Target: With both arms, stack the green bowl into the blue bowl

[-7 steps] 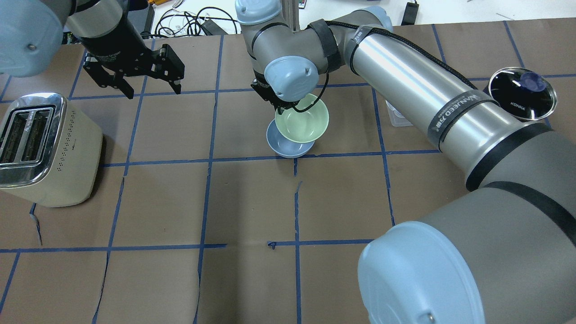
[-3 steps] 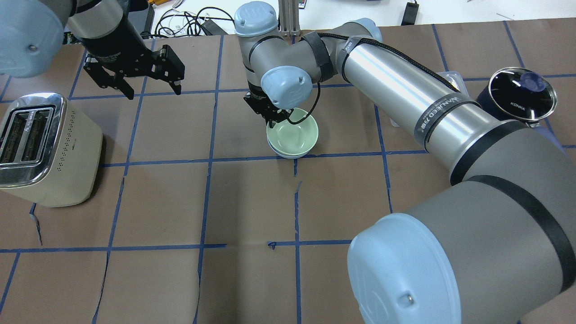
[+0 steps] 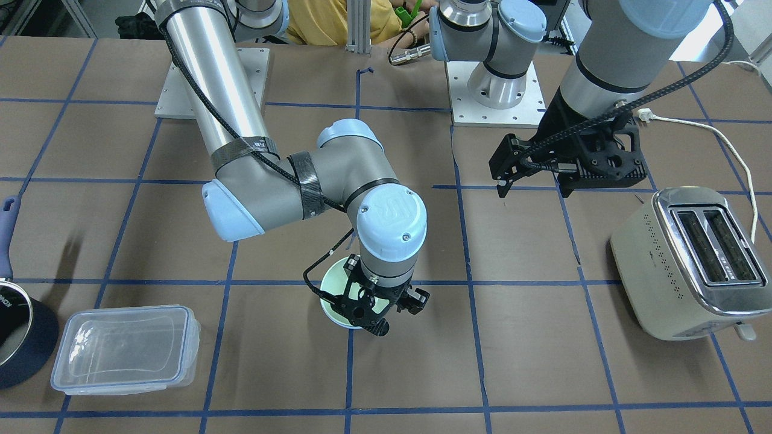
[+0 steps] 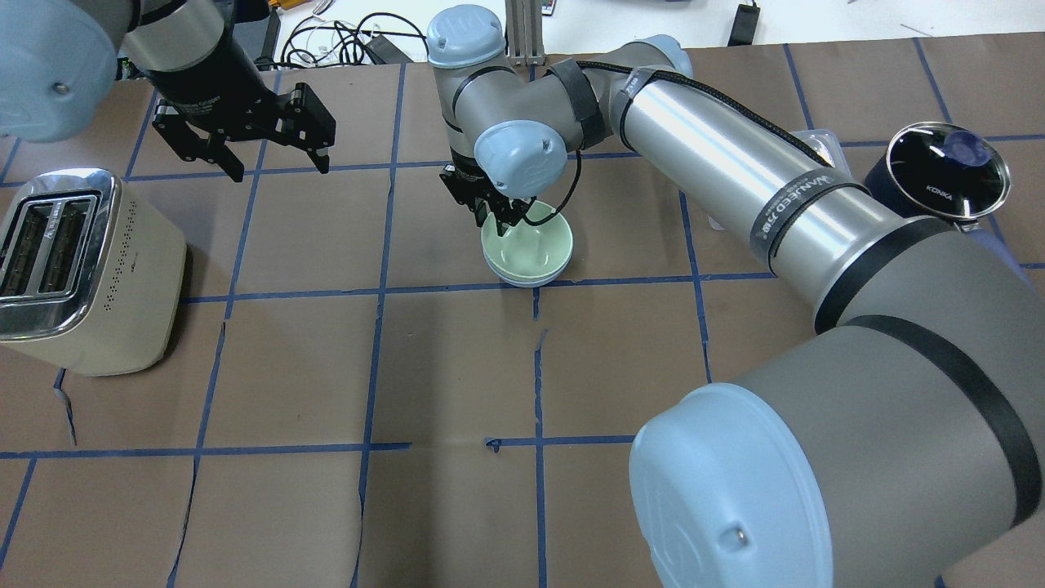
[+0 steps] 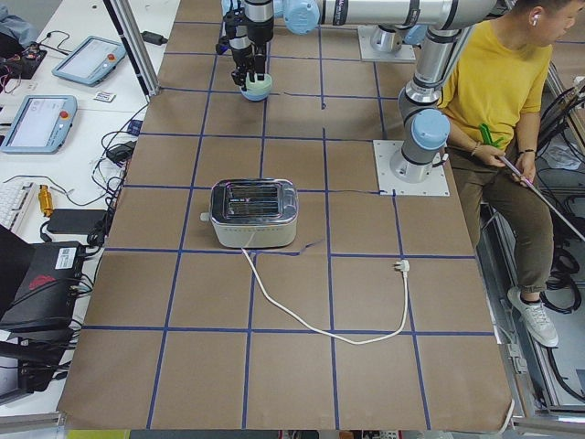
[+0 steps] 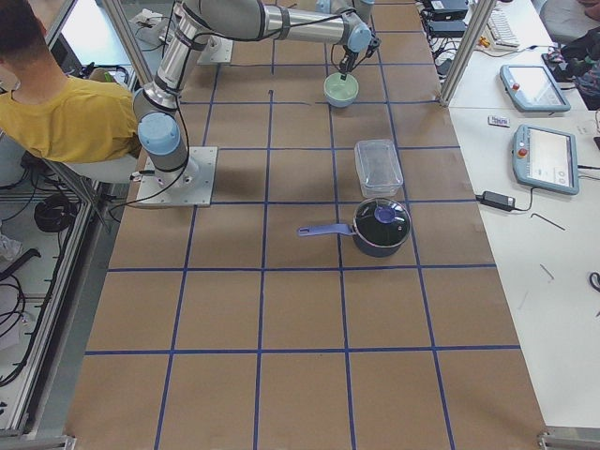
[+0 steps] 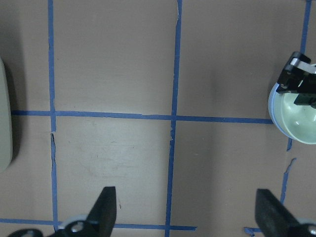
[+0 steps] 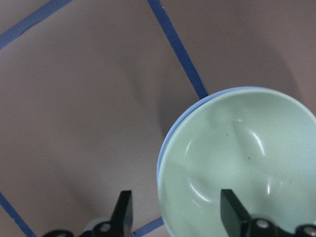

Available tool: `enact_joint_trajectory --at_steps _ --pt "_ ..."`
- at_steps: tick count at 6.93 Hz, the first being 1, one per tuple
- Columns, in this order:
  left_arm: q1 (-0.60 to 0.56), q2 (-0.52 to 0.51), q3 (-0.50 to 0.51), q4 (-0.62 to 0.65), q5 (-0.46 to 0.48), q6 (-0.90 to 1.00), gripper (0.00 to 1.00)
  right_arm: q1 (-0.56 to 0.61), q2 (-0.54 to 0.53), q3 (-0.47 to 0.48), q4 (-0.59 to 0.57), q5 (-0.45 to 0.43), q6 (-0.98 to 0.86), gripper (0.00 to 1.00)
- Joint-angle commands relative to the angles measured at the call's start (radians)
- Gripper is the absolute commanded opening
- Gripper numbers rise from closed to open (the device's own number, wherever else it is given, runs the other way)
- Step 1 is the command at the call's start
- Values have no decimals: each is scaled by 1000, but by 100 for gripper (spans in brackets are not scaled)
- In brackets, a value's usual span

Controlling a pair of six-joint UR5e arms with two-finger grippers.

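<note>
The green bowl (image 4: 529,247) sits nested upright inside the blue bowl (image 4: 522,281), of which only a thin rim shows. In the right wrist view, the green bowl (image 8: 242,158) lies over the blue rim (image 8: 219,92). My right gripper (image 4: 498,216) hangs over the bowls' far-left edge with its fingers (image 8: 126,212) apart, one outside the rim and one inside, touching neither. It is open and empty. My left gripper (image 4: 277,159) is open and empty, hovering well to the left of the bowls. The stacked bowls also show at the right edge of the left wrist view (image 7: 296,118).
A cream toaster (image 4: 73,269) stands at the left, its cord (image 3: 724,138) trailing behind it. A dark lidded pot (image 4: 947,167) is at the far right, and a clear plastic container (image 3: 126,346) lies beside it. My right arm's long forearm (image 4: 735,180) spans the table's right half.
My right arm lowered the green bowl from a tilted hold above the blue bowl down into it, then opened its fingers. The left arm has not moved.
</note>
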Motion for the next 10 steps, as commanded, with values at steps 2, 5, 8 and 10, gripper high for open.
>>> enact_joint_trajectory --at_steps 2,5,8,10 --pt "0 -3 3 0 -1 -1 100 -99 -98 -63 168 -3 -183 100" --pt "-2 3 4 0 2 -1 100 -236 -268 -13 310 -13 -548 100" --pt "-3 0 4 0 0 -1 100 -370 -556 238 307 -7 -759 100" --pt "-2 0 6 0 0 -1 100 -395 -674 345 307 -18 -753 100"
